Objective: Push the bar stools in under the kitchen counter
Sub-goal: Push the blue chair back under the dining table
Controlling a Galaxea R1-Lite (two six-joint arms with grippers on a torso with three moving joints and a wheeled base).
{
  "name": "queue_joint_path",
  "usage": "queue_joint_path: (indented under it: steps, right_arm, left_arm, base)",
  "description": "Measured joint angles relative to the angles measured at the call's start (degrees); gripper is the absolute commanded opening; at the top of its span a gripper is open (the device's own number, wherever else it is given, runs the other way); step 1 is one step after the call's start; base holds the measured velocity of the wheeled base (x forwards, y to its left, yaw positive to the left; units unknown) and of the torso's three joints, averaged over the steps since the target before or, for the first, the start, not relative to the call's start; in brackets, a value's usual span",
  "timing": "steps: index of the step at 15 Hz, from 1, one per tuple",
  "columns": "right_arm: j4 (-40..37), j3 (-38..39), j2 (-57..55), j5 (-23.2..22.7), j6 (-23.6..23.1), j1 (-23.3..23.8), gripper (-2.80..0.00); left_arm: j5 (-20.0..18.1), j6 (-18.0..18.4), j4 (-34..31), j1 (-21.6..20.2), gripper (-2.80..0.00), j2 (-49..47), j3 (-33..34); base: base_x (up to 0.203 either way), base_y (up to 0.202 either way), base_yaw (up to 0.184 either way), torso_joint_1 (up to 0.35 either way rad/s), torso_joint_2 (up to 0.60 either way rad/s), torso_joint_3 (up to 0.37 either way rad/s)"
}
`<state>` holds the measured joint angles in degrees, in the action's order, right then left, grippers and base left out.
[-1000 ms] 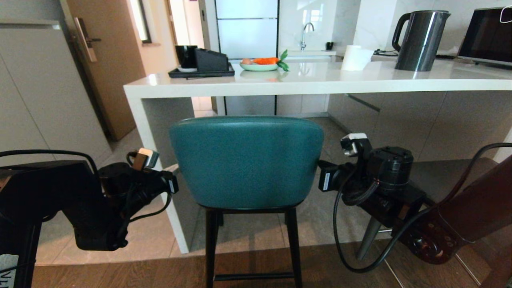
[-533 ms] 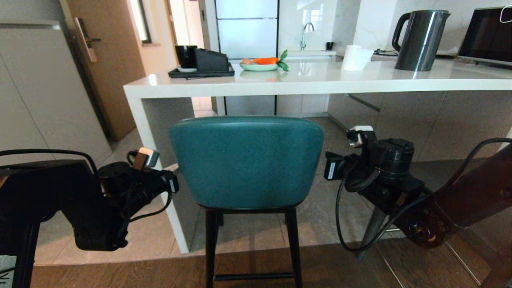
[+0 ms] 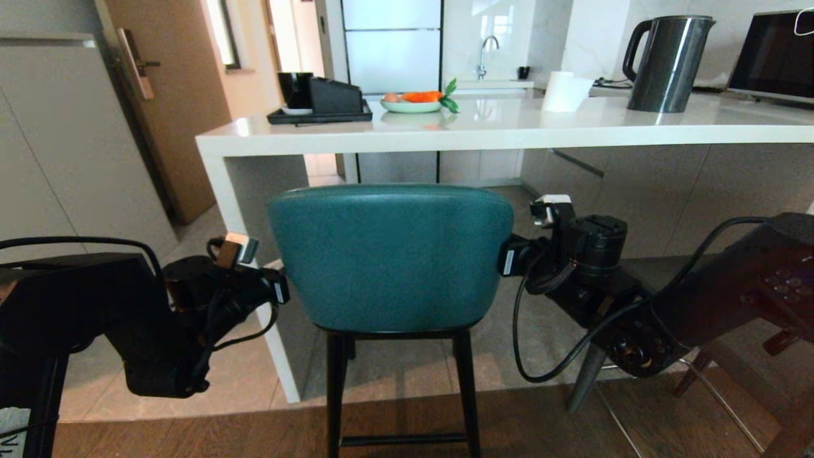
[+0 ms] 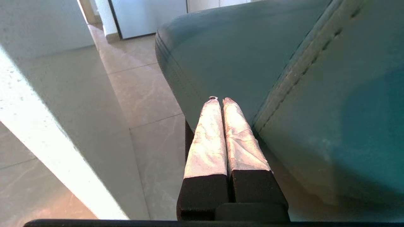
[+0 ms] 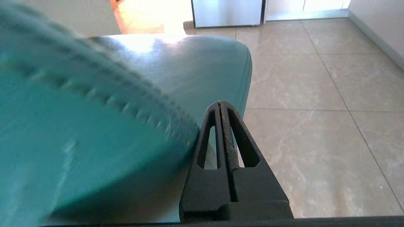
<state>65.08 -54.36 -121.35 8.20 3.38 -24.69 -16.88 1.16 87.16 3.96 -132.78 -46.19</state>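
Your teal bar stool (image 3: pixel 391 257) stands on the floor squarely in front of the desk (image 3: pixel 509 127), near its left end, backrest facing you. Its seat is only partly tucked under the slab, just beside the white side panel (image 3: pixel 251 267), so in my judgement the push is not finished. The second stool is barely in view: only a grey leg (image 3: pixel 585 375) and footrest show low on the right, behind the right arm.

Both grippers flank the backrest. The left gripper (image 4: pixel 220 100) has its taped fingers (image 4: pixel 206 138) pressed together with nothing between them, lying along the left edge of the backrest. The right gripper (image 5: pixel 220 103) also has its fingers (image 5: pixel 240 138) closed on nothing, set against the right edge by the stitched seam.

To do this step well, keep both sets of fingers closed and use them as flat pushers. Press on both sides evenly so the stool travels straight and does not twist toward the side panel, which sits close on the left. Push low on the backrest rather than at its top rim, since a tall stool on thin black legs (image 3: pixel 336 394) could tip forward. Go slowly over the step between wood floor and tile.
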Motion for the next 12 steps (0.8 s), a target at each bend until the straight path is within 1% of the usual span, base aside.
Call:
queue_joint_path:
  steps: [2, 6, 8, 12]
  right_arm:
    - [0.16, -1.76, -1.70, 0.05, 0.00, -0.19, -2.80]
    - [0.08, -6.47, -5.45, -0.13, -0.02, -0.08, -2.80]
    - [-0.45, -9.13, -7.44, -0.20, -0.05, 0.22, -2.80]
    - [-5.69, -16.76, -10.36, -0.38, 0.06, 0.76, -2.80]
  left_arm:
    - [0.05, -0.01, -0.91, 0.57, -2.80, -0.02, -0.91]
    - [0.36, 0.00, -7.60, 1.41, -2.80, -0.22, -6.13]
    - [0.43, 0.00, -9.56, 1.92, -2.80, -0.40, -8.19]
    - [0.57, 0.05, -11.97, 2.36, -2.80, -1.59, -12.38]
  base:
    - [0.000, 0.000, 0.000, 0.000, 0.00, 0.000]
    - [0.000, 0.000, 0.000, 0.000, 0.00, 0.000]
    - [0.000, 0.000, 0.000, 0.000, 0.00, 0.000]
    - [0.000, 0.000, 0.000, 0.000, 0.00, 0.000]
